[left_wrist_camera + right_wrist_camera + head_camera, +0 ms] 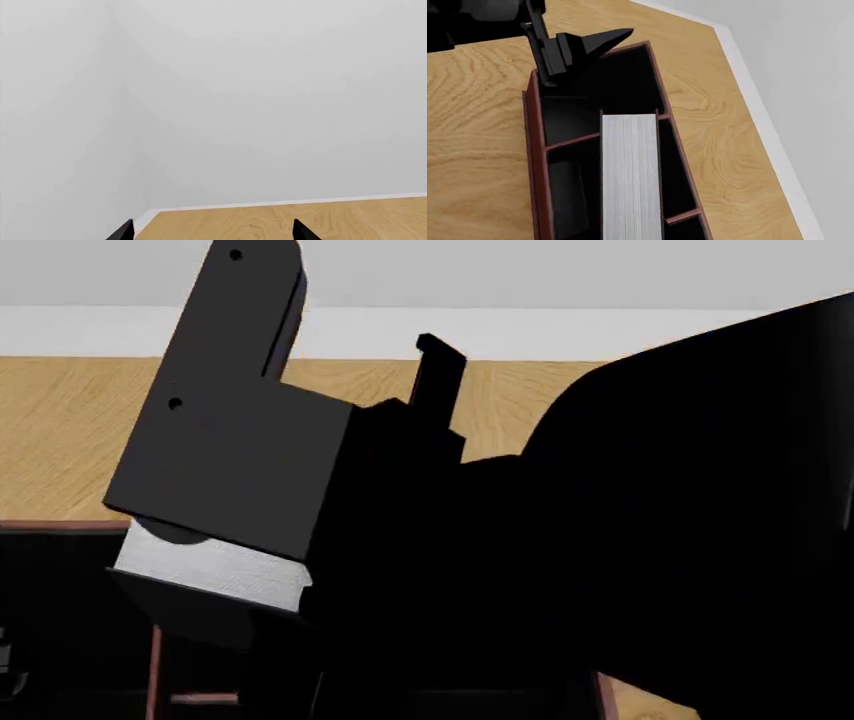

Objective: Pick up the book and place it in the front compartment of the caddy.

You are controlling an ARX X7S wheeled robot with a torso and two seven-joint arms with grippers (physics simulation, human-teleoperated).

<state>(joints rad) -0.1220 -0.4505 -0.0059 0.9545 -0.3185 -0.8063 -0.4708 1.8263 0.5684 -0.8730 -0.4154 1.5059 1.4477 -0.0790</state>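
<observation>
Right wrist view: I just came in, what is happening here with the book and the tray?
The book is held on edge, pale pages toward the right wrist camera, above the caddy. The right arm seems to be placing it, but the right end effector does not show. The left end effector is open and empty.

Boxy matte-black arm (227,440) with small round screws.

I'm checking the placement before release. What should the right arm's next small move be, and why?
Probably ease the book straight down: its page edge lies lined up along the caddy's front compartment, ending at the short cross divider; it is not seated yet.
</observation>
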